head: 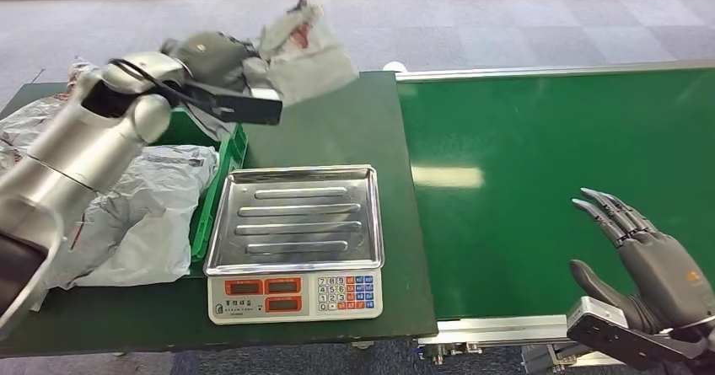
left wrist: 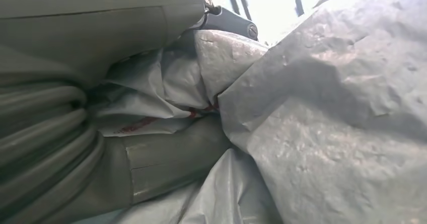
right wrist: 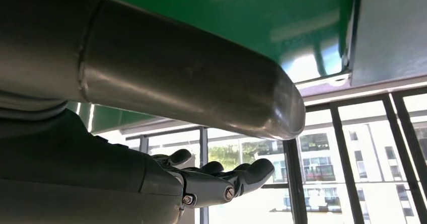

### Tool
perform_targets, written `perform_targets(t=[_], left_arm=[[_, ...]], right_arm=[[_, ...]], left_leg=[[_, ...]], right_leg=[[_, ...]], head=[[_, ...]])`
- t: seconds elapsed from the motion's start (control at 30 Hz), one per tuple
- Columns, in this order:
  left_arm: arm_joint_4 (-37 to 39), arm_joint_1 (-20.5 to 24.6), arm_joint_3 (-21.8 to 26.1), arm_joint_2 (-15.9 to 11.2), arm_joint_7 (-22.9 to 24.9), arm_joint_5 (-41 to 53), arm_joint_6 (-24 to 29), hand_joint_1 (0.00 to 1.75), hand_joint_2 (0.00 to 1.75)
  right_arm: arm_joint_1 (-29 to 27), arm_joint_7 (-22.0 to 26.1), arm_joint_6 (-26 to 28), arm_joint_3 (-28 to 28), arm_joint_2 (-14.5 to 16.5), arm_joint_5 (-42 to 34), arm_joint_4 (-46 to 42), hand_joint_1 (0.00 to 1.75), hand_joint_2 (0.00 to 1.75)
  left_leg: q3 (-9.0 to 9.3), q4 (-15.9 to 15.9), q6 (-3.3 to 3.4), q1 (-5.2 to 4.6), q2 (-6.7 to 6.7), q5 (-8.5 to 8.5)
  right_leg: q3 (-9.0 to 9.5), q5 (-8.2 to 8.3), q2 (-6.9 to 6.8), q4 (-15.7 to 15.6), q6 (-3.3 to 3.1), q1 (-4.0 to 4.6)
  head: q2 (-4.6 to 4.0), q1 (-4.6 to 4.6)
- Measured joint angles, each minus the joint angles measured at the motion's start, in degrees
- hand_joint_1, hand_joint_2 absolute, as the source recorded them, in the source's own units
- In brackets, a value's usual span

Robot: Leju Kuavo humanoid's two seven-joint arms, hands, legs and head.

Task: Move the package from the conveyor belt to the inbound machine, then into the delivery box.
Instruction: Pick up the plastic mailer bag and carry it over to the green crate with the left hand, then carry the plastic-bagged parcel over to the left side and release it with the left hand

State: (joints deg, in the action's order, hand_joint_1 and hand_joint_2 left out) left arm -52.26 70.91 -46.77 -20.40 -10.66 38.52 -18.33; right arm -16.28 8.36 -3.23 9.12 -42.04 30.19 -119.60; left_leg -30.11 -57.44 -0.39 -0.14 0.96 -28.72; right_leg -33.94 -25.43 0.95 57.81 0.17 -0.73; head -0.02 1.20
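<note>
Grey carpet tiles lie beyond a dark green desk [head: 337, 139] with a green conveyor belt [head: 556, 190] on its right. At the desk's far left, the left hand [head: 211, 55] grips a crumpled grey package [head: 308, 50], lifted above the desk's far edge; in the left wrist view its fingers [left wrist: 171, 153] press into the wrinkled plastic. Near centre sits the weighing scale [head: 295, 240] with its bare steel tray. A green box [head: 221, 181] at left holds more grey bags [head: 143, 215]. The right hand [head: 641, 257] hovers spread over the belt's near right, holding nothing.
</note>
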Motion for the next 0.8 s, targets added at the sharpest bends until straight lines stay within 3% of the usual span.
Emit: perform_targets(t=[0.13, 0.3, 0.7, 0.8], left_arm=[[-6.93, 4.89, 2.24, -3.47, 2.94, 0.01, -1.78, 1.75, 1.75], [-11.93, 6.81, 3.10, -6.30, 4.89, 1.56, -1.88, 1.75, 1.75], [-13.14, 5.60, 3.68, -12.28, 3.44, 1.66, -2.49, 1.75, 1.75], [-13.70, 1.85, 4.46, -16.11, 1.68, 0.38, -2.20, 1.75, 1.75]], right_arm=[[-0.15, -0.04, 0.97, -0.20, 0.75, 3.84, 0.00, 0.00, 0.00], [-1.27, -0.37, 1.99, -0.41, 1.37, 5.03, -0.37, 0.00, 0.00], [-3.80, -0.42, 2.40, -0.02, 2.67, 5.20, -1.63, 0.00, 0.00], [-4.62, -0.14, 2.73, -0.01, 3.53, 6.39, -1.82, 0.00, 0.00]], left_leg=[[-0.05, 0.04, 0.00, 0.01, 0.02, 0.00], [-0.09, 0.05, -0.01, 0.01, 0.02, 0.00], [-0.12, 0.07, -0.08, 0.02, -0.07, 0.04], [-0.12, 0.23, -0.15, -0.04, -0.37, -0.03]], right_leg=[[-0.06, -0.02, 0.04, 0.00, -0.01, 0.02], [-0.06, -0.02, 0.02, 0.00, -0.02, 0.00], [-0.12, 0.01, 0.12, 0.03, -0.07, -0.01], [-0.07, -0.02, 0.37, 0.05, -0.11, -0.11]], head=[[0.00, 0.00], [0.00, 0.01], [0.00, 0.01], [0.00, 0.01]])
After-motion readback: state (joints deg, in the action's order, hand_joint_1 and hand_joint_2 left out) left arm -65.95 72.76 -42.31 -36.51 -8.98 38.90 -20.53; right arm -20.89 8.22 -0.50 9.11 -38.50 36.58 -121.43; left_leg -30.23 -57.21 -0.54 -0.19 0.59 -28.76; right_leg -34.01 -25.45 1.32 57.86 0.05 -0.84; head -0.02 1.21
